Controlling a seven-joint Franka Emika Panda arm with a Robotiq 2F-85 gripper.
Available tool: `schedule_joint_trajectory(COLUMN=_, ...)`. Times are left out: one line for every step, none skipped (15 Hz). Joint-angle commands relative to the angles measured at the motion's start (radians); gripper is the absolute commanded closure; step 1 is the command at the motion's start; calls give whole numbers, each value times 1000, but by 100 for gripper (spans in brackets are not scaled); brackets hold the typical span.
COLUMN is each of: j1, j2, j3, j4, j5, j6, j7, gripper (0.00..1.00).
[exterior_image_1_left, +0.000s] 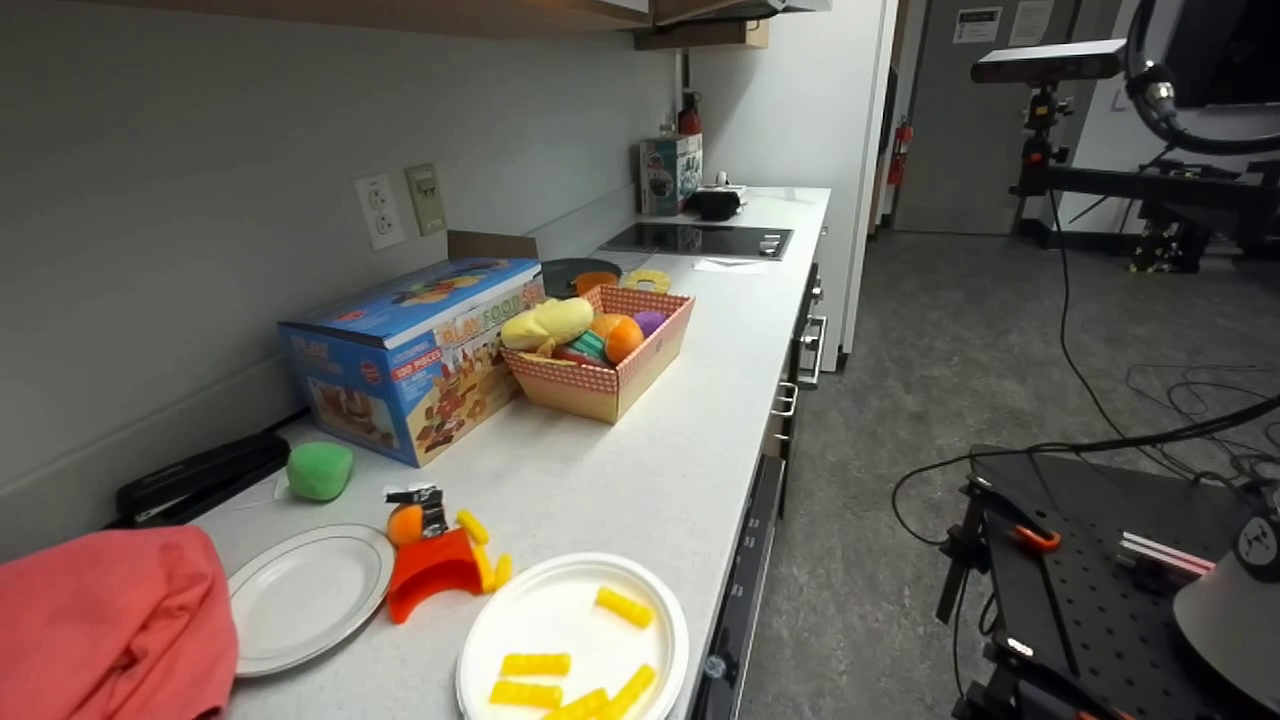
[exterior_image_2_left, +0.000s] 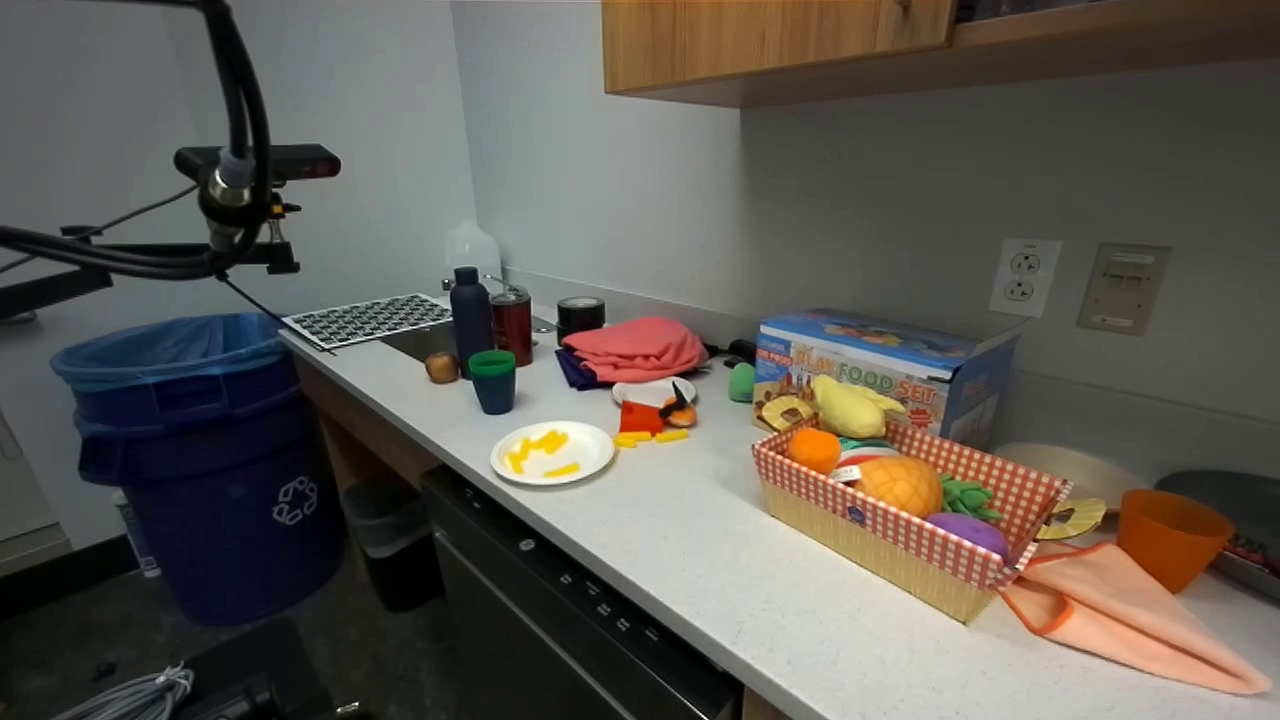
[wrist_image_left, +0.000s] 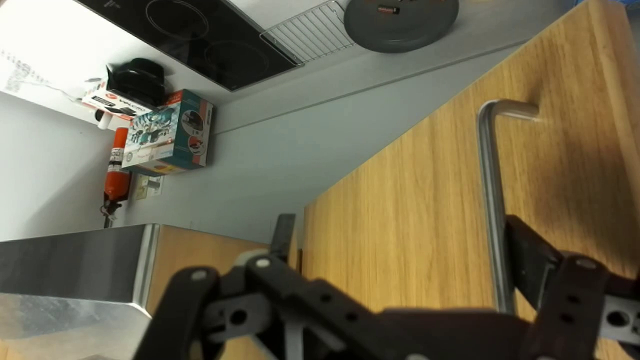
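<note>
Two black fingers (wrist_image_left: 283, 234), mine, stand wide apart in the lower part of the wrist view, with nothing clamped between them. Nearest to them is a slim, round-barred handle of silver metal (wrist_image_left: 494, 205), bent at its visible end to meet a cabinet door of pale, straight-grained wood (wrist_image_left: 410, 210). The handle lies well off the centre of my gripper (wrist_image_left: 399, 232): it runs just beside the finger at the picture's right, while a broad gap separates it from the finger at the picture's left. I cannot tell whether the nearer finger touches the metal. The handle's long axis is almost upright in this view, leaning slightly, and crosses the line from fingertip to fingertip nearly squarely; its lower end is hidden behind my gripper.

The room appears upside down here. Along the top are a black glass cooktop (wrist_image_left: 220, 45), a wire rack (wrist_image_left: 315, 32) and a round, dark grey pan (wrist_image_left: 400, 30). Further left are a teal-and-white cardboard box (wrist_image_left: 167, 137) and a red fire extinguisher (wrist_image_left: 117, 167). I cannot make out my fingers in either exterior view.
</note>
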Motion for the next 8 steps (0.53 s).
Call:
schedule_joint_trajectory(j1=-7, j2=1, j3=7, j4=11, j5=9, j6=-51, j7=-23, gripper=0)
schedule_joint_trajectory(j1=-6, j2=-3, j3=11, j4=23, j5=10, j6=-114, j7=-29, gripper=0)
schedule_joint_trajectory(j1=0, j2=-7, j3=9, j4=32, j5=16, j6=-155, j7=-39, gripper=0)
schedule_joint_trajectory(j1=-6, j2=48, j3=48, j4=-80, j5=-11, j6=-20, j7=21, gripper=0)
schedule_joint_trajectory(j1=-7, j2=56, j3=52, j4=-73, j5=-18, j6=-39, j7=20, gripper=0)
schedule_joint_trajectory(j1=-3, j2=69, j3=62, j4=-93, j5=-25, j6=-59, j7=23, gripper=0)
schedule_joint_trajectory(j1=0, j2=89, j3=78, j4=-120, j5=-35, j6=-67, j7=29, gripper=0)
schedule_joint_trajectory(j1=6, j2=111, j3=98, j4=-141, j5=-41, j6=-79, j7=37, gripper=0)
